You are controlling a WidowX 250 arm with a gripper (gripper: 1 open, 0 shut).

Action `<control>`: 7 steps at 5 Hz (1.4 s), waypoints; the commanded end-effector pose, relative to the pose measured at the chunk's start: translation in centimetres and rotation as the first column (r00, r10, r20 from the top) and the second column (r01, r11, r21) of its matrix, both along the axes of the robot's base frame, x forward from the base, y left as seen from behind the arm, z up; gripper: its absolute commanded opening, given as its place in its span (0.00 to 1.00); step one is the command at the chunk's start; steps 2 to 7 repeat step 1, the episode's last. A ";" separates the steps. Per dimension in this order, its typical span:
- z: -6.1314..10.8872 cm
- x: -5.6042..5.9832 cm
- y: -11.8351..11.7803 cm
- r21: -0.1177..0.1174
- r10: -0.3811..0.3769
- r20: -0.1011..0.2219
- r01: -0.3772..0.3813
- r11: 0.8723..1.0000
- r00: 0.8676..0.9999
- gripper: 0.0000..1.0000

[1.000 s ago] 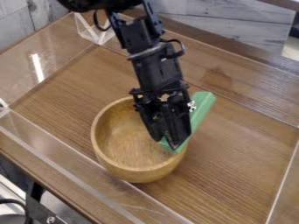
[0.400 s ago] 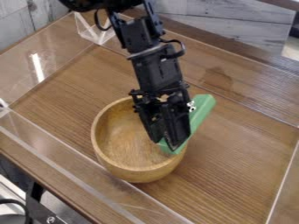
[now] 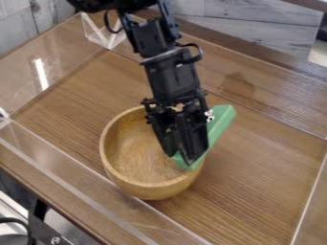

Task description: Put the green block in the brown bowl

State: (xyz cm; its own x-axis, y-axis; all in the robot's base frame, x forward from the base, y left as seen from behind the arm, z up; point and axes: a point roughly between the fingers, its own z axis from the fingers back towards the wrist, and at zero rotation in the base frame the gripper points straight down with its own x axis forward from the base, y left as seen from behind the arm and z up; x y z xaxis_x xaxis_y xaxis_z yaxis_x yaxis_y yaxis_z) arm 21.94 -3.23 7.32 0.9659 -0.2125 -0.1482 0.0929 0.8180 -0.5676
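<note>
The brown bowl [image 3: 134, 158] sits on the wooden table, near the front. My black gripper [image 3: 188, 153] reaches down over the bowl's right rim and is shut on the green block [image 3: 219, 124]. The block stands tilted, its upper end sticking out to the right of the fingers and its lower end [image 3: 192, 163] showing just inside the bowl's right wall. The middle of the block is hidden behind the fingers.
A clear plastic wall [image 3: 76, 191] borders the wooden table [image 3: 76, 96] along the front and left. A clear plastic stand is near the arm's upper part. Bare wood lies to the left and right of the bowl.
</note>
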 end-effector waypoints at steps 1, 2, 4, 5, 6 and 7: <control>1.1 0.8 0.0 0.006 -0.013 0.040 0.013 1.000 0.999 0.00; 1.1 0.8 0.0 0.006 -0.013 0.040 0.013 1.000 0.999 0.00; 1.1 0.8 0.0 0.006 -0.013 0.040 0.013 1.000 0.999 0.00; 1.1 0.8 0.0 0.006 -0.013 0.040 0.013 1.000 0.999 0.00; 1.1 0.8 0.0 0.006 -0.013 0.040 0.013 1.000 0.999 0.00; 1.1 0.8 0.0 0.006 -0.013 0.040 0.013 1.000 0.999 0.00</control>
